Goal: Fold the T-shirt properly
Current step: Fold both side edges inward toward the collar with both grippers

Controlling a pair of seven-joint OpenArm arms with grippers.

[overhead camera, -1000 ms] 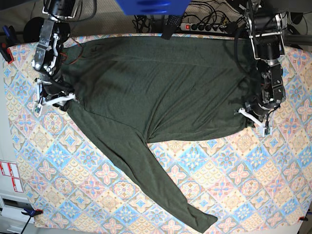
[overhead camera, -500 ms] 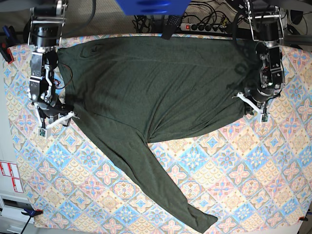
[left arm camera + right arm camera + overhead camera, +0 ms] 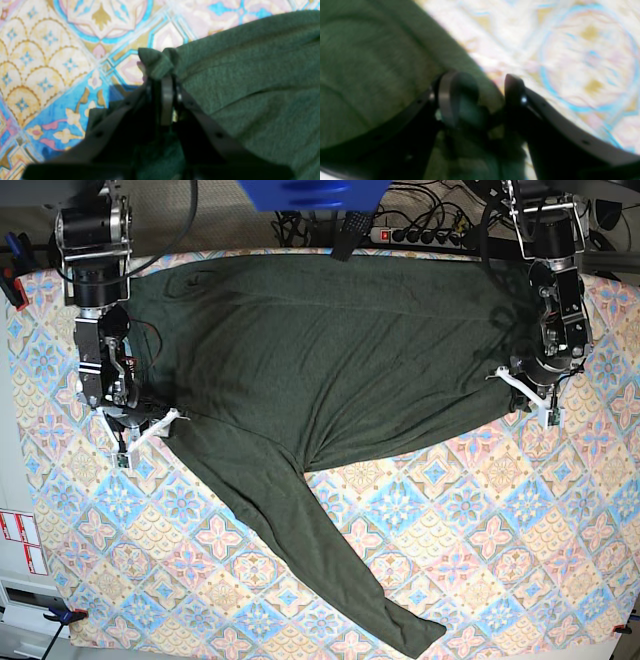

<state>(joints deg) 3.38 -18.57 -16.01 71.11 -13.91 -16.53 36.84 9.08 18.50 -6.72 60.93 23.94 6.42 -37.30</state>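
Spreading across the patterned tabletop, the T-shirt lies flat with its body along the far side and one long sleeve running diagonally toward the near edge. At the left of the base view, the right gripper sits at the shirt's edge near the shoulder, where the sleeve leaves the body; its wrist view shows the jaws standing apart with the cloth edge lying between and under them, so nothing looks pinched there, though that picture is blurred. In the middle, the body of the shirt is mostly smooth, with a few soft creases around the underarm. At the right of the base view, the left gripper is at the lower hem corner, and its wrist view shows the jaws closed tight on a small bunched tuck of green fabric, with bare tabletop just beyond it. Judging by this, the work is at an early stage: the shirt is laid out and no fold has yet been made, with only one of the two corners actually gripped. The next move would seem to call for the right jaws to close on the fabric edge beneath them, so both arms can lift and carry that long side over together, keeping the cloth taut enough not to sag or wrinkle between them.
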